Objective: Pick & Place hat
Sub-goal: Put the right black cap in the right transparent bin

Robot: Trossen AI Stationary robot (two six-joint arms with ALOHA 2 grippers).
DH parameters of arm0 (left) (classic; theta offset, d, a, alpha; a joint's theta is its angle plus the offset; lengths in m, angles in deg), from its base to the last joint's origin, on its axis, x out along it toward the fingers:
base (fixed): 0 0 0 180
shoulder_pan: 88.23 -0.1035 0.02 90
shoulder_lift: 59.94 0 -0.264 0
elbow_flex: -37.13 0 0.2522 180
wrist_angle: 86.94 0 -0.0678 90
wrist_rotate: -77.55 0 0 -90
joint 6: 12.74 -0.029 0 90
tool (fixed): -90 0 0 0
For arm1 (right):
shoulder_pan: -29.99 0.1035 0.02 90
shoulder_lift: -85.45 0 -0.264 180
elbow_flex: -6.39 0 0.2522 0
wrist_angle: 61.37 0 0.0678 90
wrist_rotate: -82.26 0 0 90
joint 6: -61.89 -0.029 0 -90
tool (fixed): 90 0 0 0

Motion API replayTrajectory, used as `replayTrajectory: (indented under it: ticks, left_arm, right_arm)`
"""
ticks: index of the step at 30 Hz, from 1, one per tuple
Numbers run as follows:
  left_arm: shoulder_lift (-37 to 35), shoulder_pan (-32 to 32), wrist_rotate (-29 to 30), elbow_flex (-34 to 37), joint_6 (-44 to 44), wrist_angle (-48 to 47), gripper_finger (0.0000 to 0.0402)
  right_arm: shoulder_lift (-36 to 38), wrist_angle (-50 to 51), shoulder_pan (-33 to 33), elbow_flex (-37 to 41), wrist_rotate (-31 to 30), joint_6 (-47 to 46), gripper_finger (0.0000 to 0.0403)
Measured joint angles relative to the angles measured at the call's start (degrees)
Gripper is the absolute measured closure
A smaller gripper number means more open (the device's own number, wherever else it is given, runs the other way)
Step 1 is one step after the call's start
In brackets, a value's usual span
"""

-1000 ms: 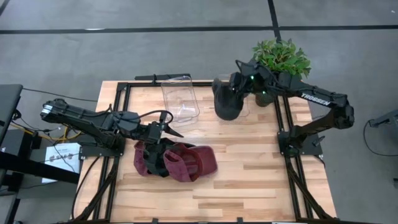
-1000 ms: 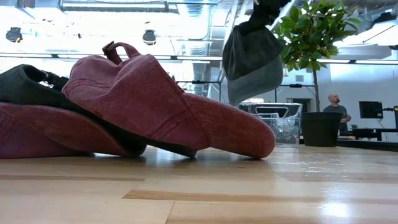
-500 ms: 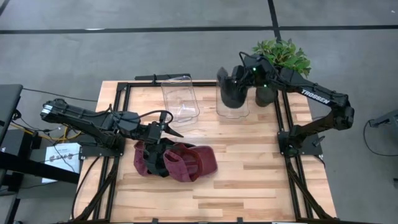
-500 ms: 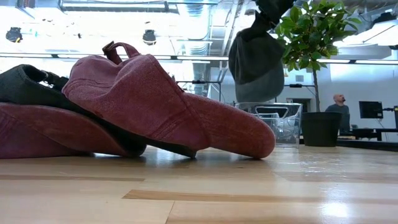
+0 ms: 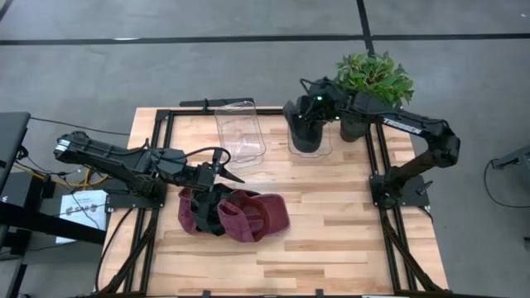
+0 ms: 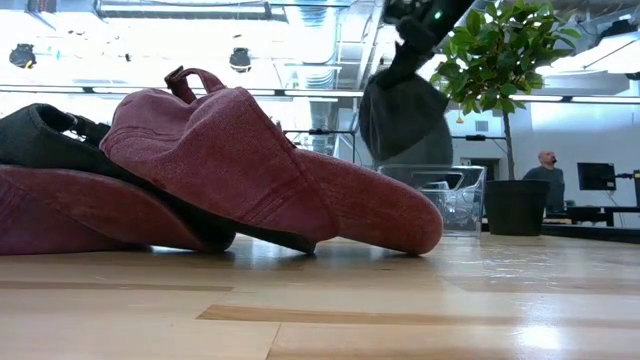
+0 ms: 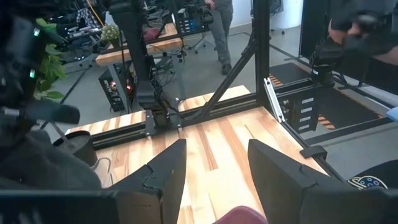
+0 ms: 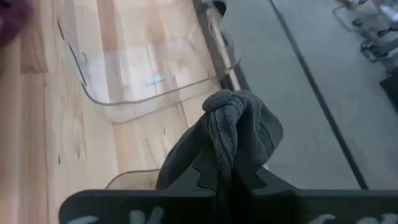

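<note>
Right gripper (image 5: 313, 106): clamped tight on the gathered fabric of the dark grey hat (image 5: 305, 132).
Dark grey hat: hangs below the right gripper, above a clear bin (image 5: 310, 151) near the potted plant (image 5: 374, 74).
Left gripper (image 5: 222, 175): fingers apart, empty, just above the maroon caps (image 5: 236, 213).

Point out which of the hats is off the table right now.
The dark grey knit hat, pinched in the right gripper above a clear plastic bin. The maroon caps lie on the wooden table.
</note>
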Motion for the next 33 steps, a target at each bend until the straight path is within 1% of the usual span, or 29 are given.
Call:
replayTrajectory:
  ticks: [7,15,19,26,31,33]
  left_arm:
    - [0.0,0.0,0.0,0.0,0.0,0.0,0.0231]
    - [0.0,0.0,0.0,0.0,0.0,0.0,0.0231]
    - [0.0,0.0,0.0,0.0,0.0,0.0,0.0231]
    - [0.0,0.0,0.0,0.0,0.0,0.0,0.0231]
    - [0.0,0.0,0.0,0.0,0.0,0.0,0.0231]
    - [0.0,0.0,0.0,0.0,0.0,0.0,0.0231]
  right_arm:
    - [-5.2,-1.7,-1.3,0.0,0.0,1.6,0.0403]
    - [-7.5,-2.1,-2.4,0.0,-0.4,0.1,0.0403]
    - [-7.5,-2.1,-2.5,0.0,-4.0,-1.9,0.0403]
    - [-7.5,-1.9,-0.9,0.0,-10.2,-9.2,0.0403]
    - [-7.5,-3.5,1.3,0.0,-15.8,-18.0,0.0403]
    - [-7.5,-3.9,2.2,0.0,-17.0,-20.4,0.0403]
